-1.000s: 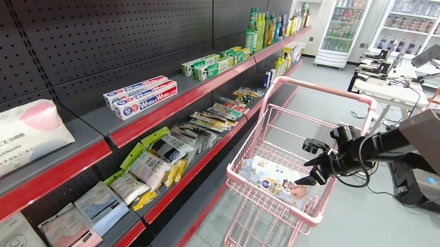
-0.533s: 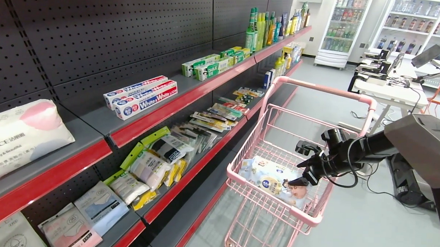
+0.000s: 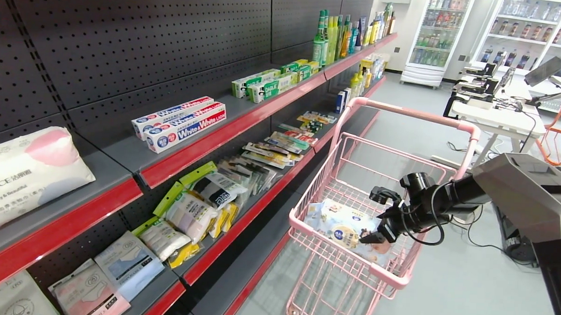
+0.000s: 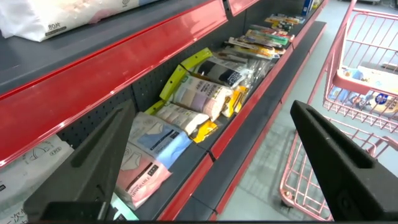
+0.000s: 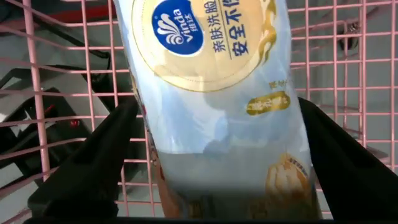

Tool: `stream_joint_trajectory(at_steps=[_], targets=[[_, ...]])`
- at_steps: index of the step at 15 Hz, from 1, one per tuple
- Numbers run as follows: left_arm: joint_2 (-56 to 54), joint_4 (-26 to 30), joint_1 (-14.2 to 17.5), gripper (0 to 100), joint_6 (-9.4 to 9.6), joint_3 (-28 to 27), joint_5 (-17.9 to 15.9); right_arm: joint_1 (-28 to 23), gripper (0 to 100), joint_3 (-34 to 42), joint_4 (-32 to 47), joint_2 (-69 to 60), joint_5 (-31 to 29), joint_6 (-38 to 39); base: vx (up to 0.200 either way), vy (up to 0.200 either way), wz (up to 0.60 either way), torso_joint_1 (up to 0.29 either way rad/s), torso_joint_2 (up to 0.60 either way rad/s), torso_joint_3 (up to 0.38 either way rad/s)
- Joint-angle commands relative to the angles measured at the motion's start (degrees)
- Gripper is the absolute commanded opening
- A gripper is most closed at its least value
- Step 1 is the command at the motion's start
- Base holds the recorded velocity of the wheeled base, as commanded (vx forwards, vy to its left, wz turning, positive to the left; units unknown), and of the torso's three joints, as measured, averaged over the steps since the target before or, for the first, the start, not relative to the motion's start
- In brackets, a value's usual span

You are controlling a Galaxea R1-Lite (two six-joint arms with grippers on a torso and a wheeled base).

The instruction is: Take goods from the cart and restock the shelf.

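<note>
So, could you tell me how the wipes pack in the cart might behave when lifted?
The wipes pack looks like a soft film pouch, so it would probably sag rather than stay stiff. Its glossy wrap may slip in the open right gripper. Lying flat in the cart, it seems unlikely to roll.

A grey shelf with red front edges is recorded; on its upper board a white soft pack, toothpaste boxes, green boxes and upright bottles are ranged in a row; the board below is laid with flat packets and slim carded goods; a pink cart is stood on the grey floor just beside the shelf; one wipes pack is laid flat in its basket.
</note>
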Motion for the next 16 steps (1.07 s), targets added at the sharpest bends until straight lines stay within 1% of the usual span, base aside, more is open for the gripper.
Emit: stream_joint_trajectory(at_steps=[1, 10, 11, 16], targets=[[0.1, 0.0, 0.0, 100, 0.0, 0.0, 0.0, 0.4, 100, 0.1, -0.1, 1.2, 0.0, -0.1, 0.0, 0.0, 0.0, 0.0, 0.0, 0.0], [0.1, 0.0, 0.0, 100, 0.0, 0.0, 0.0, 0.8, 100, -1.2, -0.2, 3.3, -0.4, -1.5, 0.0, 0.0, 0.0, 0.0, 0.0, 0.0], [0.1, 0.0, 0.0, 100, 0.0, 0.0, 0.0, 0.8, 0, -1.2, -0.2, 3.3, -0.4, -1.5, 0.0, 0.0, 0.0, 0.0, 0.0, 0.0], [0.1, 0.0, 0.0, 100, 0.0, 0.0, 0.0, 0.3, 0, 0.3, -0.3, 2.5, -0.2, -0.2, 0.0, 0.0, 0.0, 0.0, 0.0, 0.0]])
